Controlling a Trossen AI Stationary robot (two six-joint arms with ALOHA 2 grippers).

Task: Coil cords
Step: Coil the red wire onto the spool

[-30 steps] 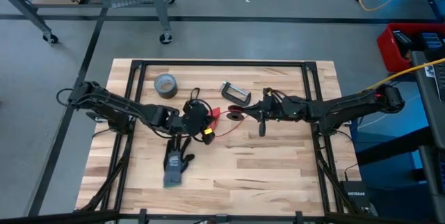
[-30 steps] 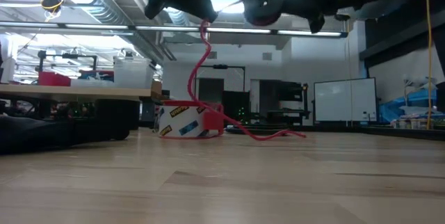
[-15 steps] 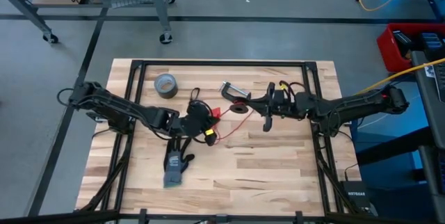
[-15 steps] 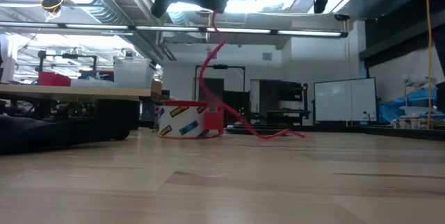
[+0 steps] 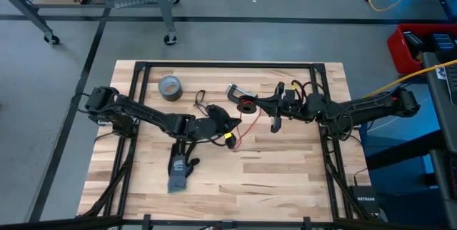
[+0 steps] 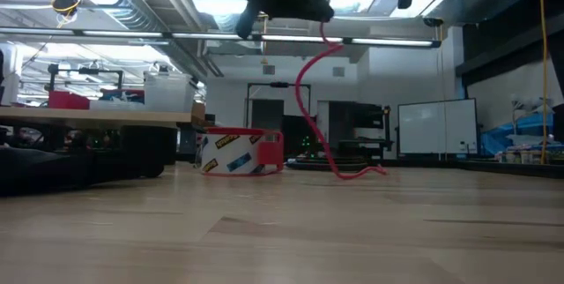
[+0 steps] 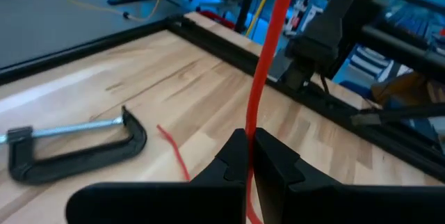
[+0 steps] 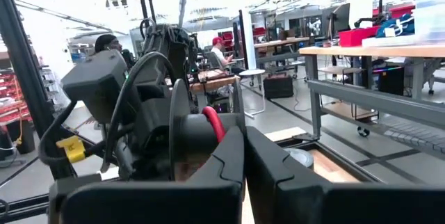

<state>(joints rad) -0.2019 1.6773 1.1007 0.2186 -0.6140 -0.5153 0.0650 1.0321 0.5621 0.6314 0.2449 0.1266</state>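
The wooden surface [image 5: 285,166] carries everything; taking its centre as the dial, the left arm reaches in from nine o'clock and the right arm from three o'clock, meeting just above centre. A grey glove [image 5: 180,173] lies near seven o'clock, a grey tape roll [image 5: 170,86] near eleven, a dark C-clamp [image 7: 66,151] toward twelve.

The red cord [image 6: 308,108] runs between the two arms. The left fingers [image 7: 248,156] are pressed together on it, the strand rising straight out of them. The right fingers [image 8: 240,156] are also together, apparently clamped on the black spool the cord is wound on. From the lifted span, the cord sags to the surface and trails there.

To coil well, I judge one arm should anchor its end while the other sweeps even loops, keeping light tension so the slack neither snags the clamp nor kinks.
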